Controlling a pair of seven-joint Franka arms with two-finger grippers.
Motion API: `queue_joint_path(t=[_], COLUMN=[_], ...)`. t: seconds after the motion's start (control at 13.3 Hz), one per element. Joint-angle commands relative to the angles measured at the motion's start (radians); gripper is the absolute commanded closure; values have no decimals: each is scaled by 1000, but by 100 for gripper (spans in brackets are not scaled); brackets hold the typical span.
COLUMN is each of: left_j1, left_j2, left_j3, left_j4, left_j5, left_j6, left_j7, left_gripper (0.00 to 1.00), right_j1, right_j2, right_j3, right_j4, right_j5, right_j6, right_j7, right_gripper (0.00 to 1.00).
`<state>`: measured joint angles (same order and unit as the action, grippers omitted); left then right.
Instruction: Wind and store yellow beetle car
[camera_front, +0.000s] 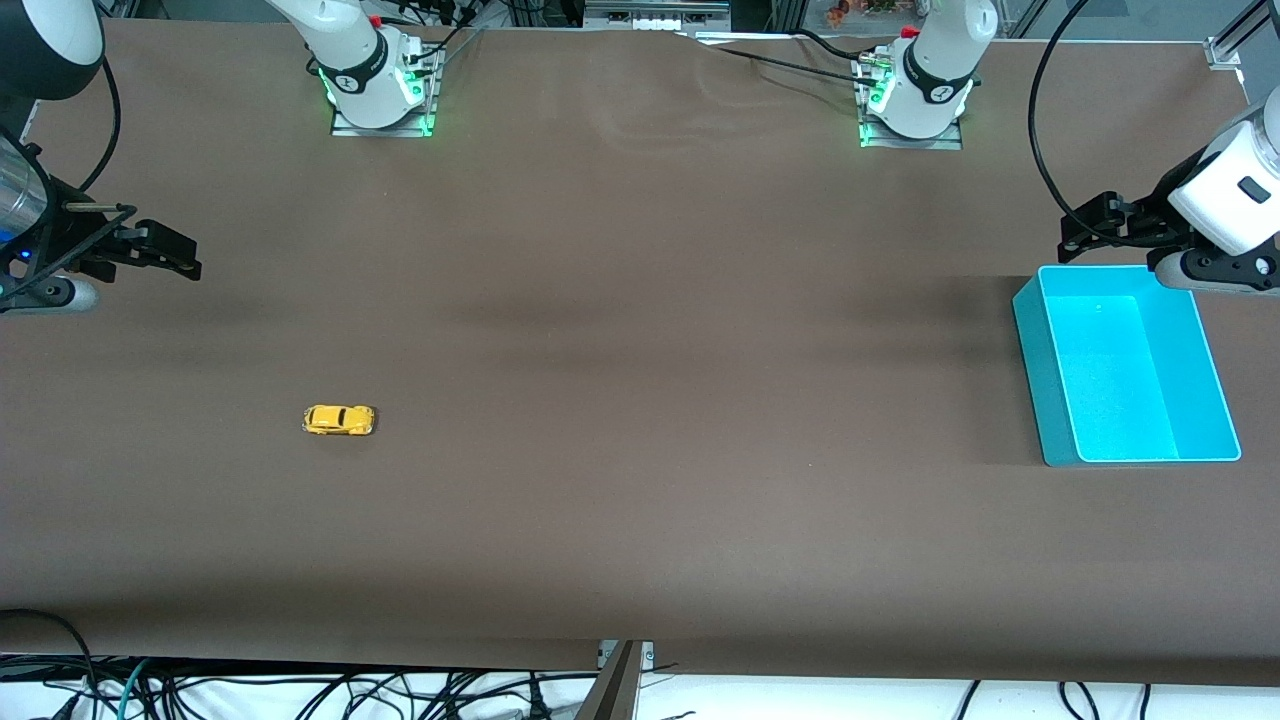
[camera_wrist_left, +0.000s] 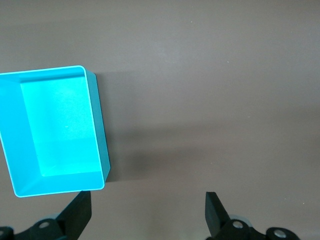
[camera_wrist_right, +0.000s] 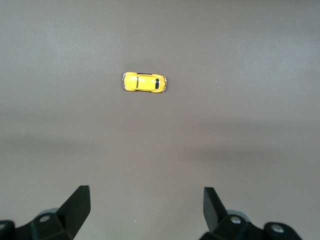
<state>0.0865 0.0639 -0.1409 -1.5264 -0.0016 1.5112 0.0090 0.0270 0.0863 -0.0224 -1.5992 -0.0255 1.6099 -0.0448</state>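
Front view shows the yellow beetle car (camera_front: 339, 420) nearest the camera, on its wheels toward the right arm's end, long axis running along the table's length. Farther off, the right gripper (camera_front: 165, 250) hangs nearest it, fingers spread, empty. Left gripper (camera_front: 1100, 222), also spread, waits above the cyan bin (camera_front: 1040, 370).

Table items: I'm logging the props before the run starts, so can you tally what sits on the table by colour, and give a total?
Yellow: 1, the yellow beetle car, toward the right arm's end of the table.
Cyan: 1, the empty bin, toward the left arm's end.
Total: 2
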Motion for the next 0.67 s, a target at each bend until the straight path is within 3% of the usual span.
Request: queue_joint_path(t=[0.0,0.6], left_j1=[16,16], left_j2=[13,13], left_j3=[-12,-12], left_j4=[32,32], left_j5=[-5,-5], left_j6=[-23,-25], left_j7=[26,26], left_gripper=[0,0], right_j1=[-3,-9], right_j2=[0,6], right_j3=[5,2], right_j4=[8,13], right_j5=[6,10], right_j6=[1,1], right_j7=[6,-6], right_gripper=[0,0])
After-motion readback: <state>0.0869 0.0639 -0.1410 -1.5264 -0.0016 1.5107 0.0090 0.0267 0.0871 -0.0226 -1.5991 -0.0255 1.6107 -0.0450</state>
